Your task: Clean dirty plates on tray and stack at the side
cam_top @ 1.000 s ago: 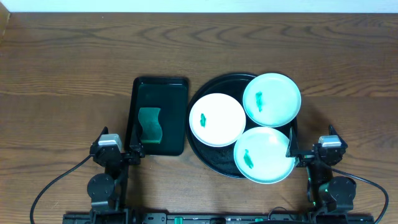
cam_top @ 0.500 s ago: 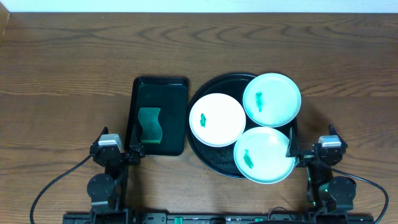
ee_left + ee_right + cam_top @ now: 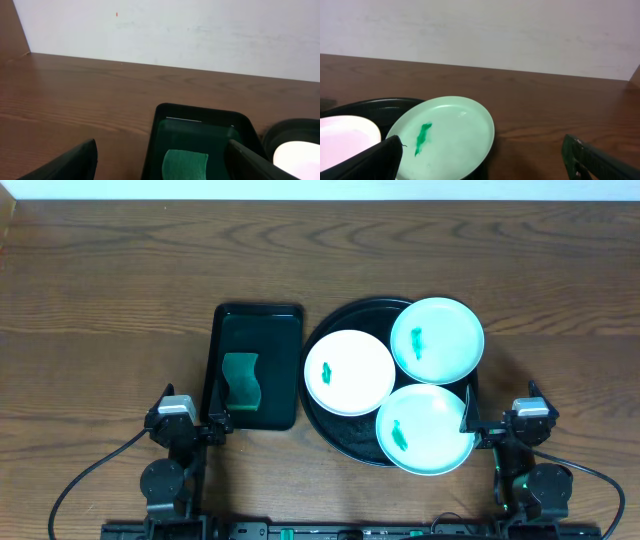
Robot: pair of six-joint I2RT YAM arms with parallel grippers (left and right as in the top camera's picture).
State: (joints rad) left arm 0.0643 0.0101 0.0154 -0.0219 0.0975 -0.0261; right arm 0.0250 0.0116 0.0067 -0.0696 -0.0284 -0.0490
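The large round black tray (image 3: 322, 338) holds three plates: a white plate (image 3: 349, 372) on its left, a mint plate (image 3: 437, 340) at the far right and a mint plate (image 3: 425, 428) at the near right, both mint ones overhanging the rim. Each has a small green smear. My left gripper (image 3: 190, 420) is open and empty at the near left. My right gripper (image 3: 503, 420) is open and empty next to the near mint plate. The right wrist view shows the far mint plate (image 3: 445, 135), the white plate's edge (image 3: 345, 140) and the tray (image 3: 370, 105) ahead of the open jaws (image 3: 482, 140).
A smaller rectangular black tray (image 3: 258, 320) with a green sponge (image 3: 240, 380) lies left of the round tray. The left wrist view shows it (image 3: 200, 115) and the sponge (image 3: 185, 162) ahead of the open jaws (image 3: 161, 145). A wall stands beyond the table's far edge.
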